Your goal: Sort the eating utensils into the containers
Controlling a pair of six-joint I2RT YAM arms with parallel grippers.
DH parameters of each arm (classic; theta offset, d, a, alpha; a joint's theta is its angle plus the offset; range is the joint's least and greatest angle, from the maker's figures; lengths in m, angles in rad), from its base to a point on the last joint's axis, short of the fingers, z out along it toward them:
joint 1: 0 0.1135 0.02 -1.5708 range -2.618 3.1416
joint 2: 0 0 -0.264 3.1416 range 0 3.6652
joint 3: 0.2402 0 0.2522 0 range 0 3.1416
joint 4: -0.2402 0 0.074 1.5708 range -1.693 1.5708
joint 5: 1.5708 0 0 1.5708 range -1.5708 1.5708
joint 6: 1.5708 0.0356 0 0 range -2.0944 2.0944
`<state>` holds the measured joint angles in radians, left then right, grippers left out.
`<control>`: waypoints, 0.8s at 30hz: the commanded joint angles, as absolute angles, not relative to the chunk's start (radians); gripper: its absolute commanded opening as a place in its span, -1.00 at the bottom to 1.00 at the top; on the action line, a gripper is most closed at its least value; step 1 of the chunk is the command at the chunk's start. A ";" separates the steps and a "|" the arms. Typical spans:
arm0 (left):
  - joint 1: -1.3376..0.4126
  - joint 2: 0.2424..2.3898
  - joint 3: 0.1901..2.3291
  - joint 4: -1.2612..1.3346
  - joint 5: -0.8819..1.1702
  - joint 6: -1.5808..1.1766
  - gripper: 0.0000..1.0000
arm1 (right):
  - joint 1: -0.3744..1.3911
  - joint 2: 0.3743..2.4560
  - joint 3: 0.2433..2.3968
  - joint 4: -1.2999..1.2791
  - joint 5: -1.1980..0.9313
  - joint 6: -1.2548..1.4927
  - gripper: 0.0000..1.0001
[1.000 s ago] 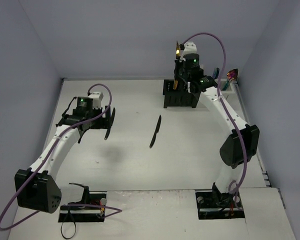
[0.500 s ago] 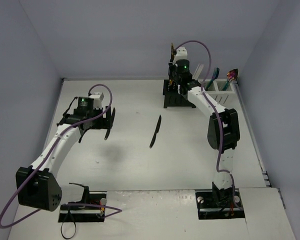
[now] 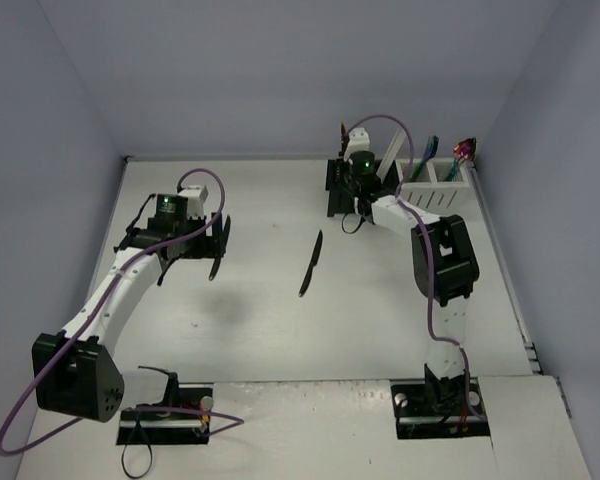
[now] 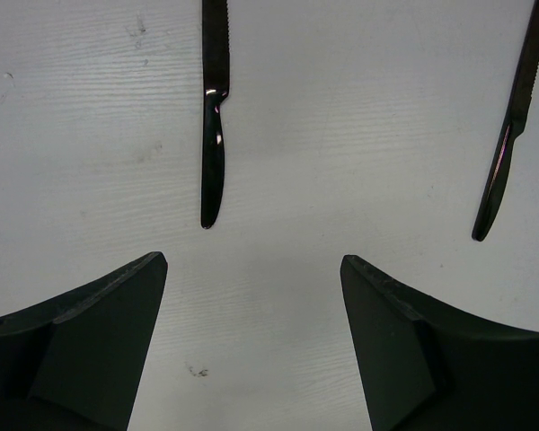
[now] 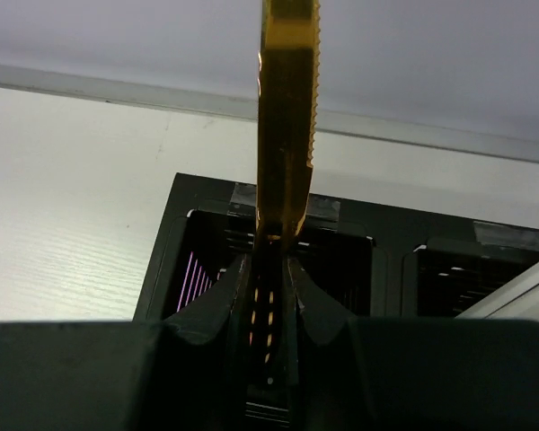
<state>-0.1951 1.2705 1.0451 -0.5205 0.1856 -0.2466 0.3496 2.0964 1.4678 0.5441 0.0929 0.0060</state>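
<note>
Right claw (image 5: 271, 269) pinches a slim gold serrated knife (image 5: 288, 117) upright over the far black perforated caddy (image 5: 173, 244), seemingly to drop it in; left claw (image 4: 253, 301) gapes empty above a glossy black knife (image 4: 215, 135).

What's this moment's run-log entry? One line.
right end effector: shut on gold knife, over black caddy | left end effector: open, over table near black knife

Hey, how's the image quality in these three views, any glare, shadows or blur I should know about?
Top view: even, soft light; a faint blurred shadow on the table beside the left arm. Left wrist view: sharp table grain, white glints on the black knife nearest centre, fingers dark and featureless. Right wrist view: the gold knife glares and looks soft up close.
</note>
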 commanded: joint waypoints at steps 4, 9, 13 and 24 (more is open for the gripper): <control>-0.192 1.261 1.085 -0.488 0.195 -0.256 0.52 | 0.366 1.893 1.386 0.627 0.104 -0.009 -0.46; -0.191 1.257 1.086 -0.489 0.198 -0.256 0.52 | 0.395 1.775 1.373 0.496 0.118 0.000 -0.25; -0.190 1.250 1.085 -0.490 0.199 -0.256 0.52 | 0.428 1.671 1.359 0.360 0.149 0.058 -0.20; -0.190 1.232 1.083 -0.495 0.198 -0.253 0.52 | 0.552 1.634 1.414 -0.216 0.227 0.433 0.21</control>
